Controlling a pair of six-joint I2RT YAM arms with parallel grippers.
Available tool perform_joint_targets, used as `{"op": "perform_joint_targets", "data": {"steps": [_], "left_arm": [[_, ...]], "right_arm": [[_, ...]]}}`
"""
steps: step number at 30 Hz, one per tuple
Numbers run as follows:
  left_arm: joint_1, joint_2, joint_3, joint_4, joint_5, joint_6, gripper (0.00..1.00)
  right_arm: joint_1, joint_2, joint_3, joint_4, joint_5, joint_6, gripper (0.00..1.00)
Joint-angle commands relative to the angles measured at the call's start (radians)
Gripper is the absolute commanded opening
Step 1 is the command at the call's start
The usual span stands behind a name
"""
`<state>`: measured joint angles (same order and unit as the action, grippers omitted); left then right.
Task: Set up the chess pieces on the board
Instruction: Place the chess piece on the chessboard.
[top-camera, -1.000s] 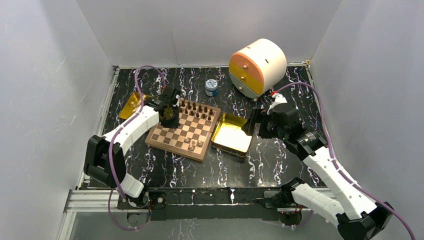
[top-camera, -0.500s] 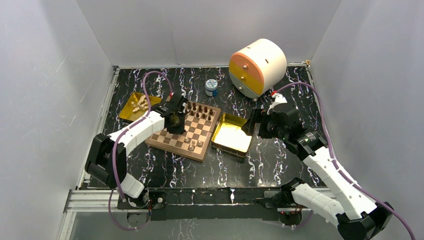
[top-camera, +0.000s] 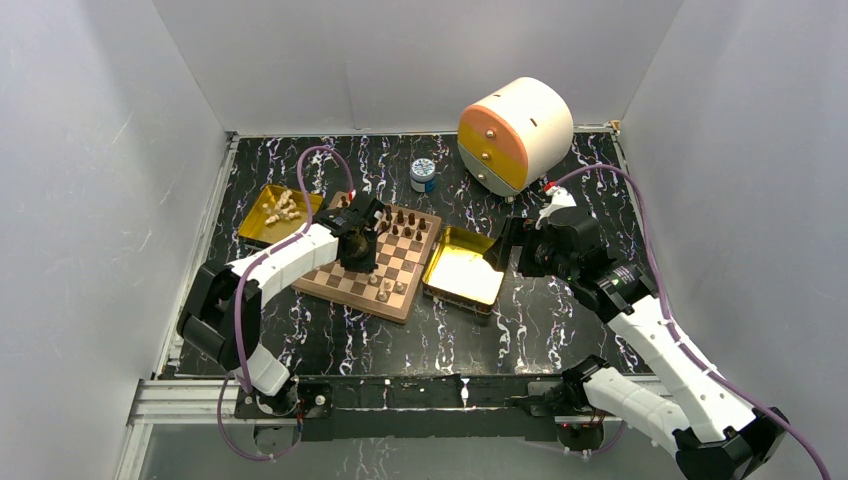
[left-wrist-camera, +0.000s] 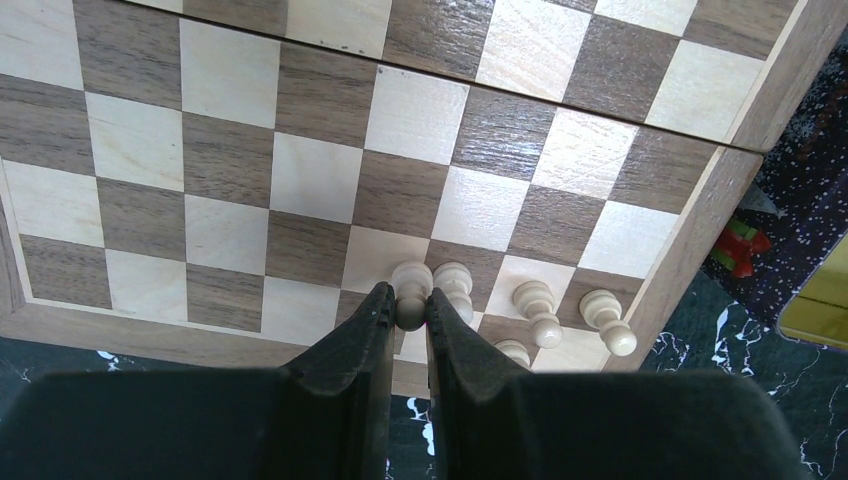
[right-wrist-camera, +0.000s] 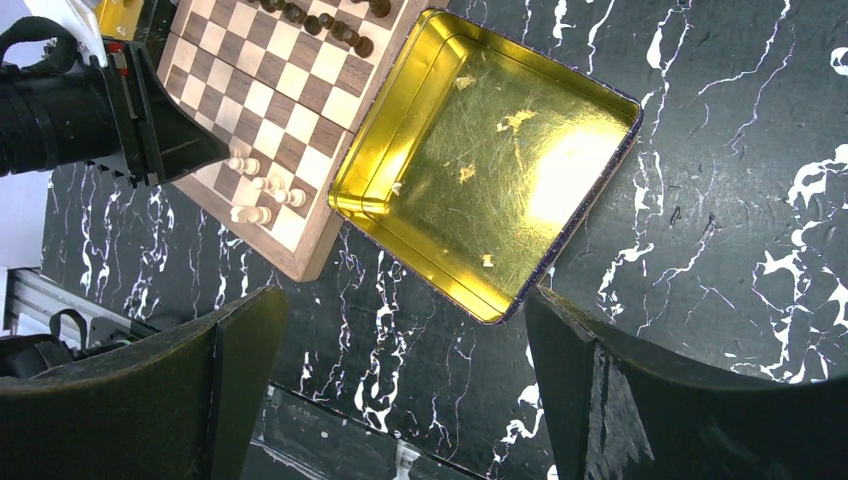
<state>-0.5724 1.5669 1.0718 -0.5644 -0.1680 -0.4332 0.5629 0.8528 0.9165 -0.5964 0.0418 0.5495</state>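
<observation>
We find a black, white-veined counter (top-camera: 520, 330) enclosed by plain white walls, with a large drum-shaped container (top-camera: 515, 135) toward its far right corner. The board (top-camera: 335, 272) lies left of centre, set slightly askew. A gold tray (top-camera: 258, 225) holding loose pale pieces (top-camera: 285, 205) sits off the board's far left corner, and an empty gold tray (right-wrist-camera: 480, 150) sits just beside its right edge. The right gripper (right-wrist-camera: 400, 305) hangs over that empty tray, jaws spread wide and holding nothing, well apart from any piece. The left gripper (left-wrist-camera: 408, 303) is over the board's near edge, jaws narrowed onto a pale pawn (left-wrist-camera: 410, 283). The pawn appears upright, base down; we cannot tell whether it touches the board. Just beside it, toward the board's right corner, stand further pale pawns (left-wrist-camera: 537, 305). Dark pieces (top-camera: 400, 218) line the far edge. We judge that the left arm need only lower straight down and let go.
</observation>
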Motion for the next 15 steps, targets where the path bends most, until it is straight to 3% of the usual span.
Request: {"op": "perform_joint_targets", "data": {"steps": [1, 15], "left_arm": [[-0.009, -0.008, -0.009, 0.001, -0.024, -0.012, 0.09], [-0.017, 0.007, 0.0, -0.011, -0.012, -0.009, 0.09]], "right_arm": [[-0.004, -0.015, 0.019, 0.05, -0.004, 0.006, 0.99], [-0.003, 0.004, 0.019, 0.066, -0.016, 0.003, 0.99]]}}
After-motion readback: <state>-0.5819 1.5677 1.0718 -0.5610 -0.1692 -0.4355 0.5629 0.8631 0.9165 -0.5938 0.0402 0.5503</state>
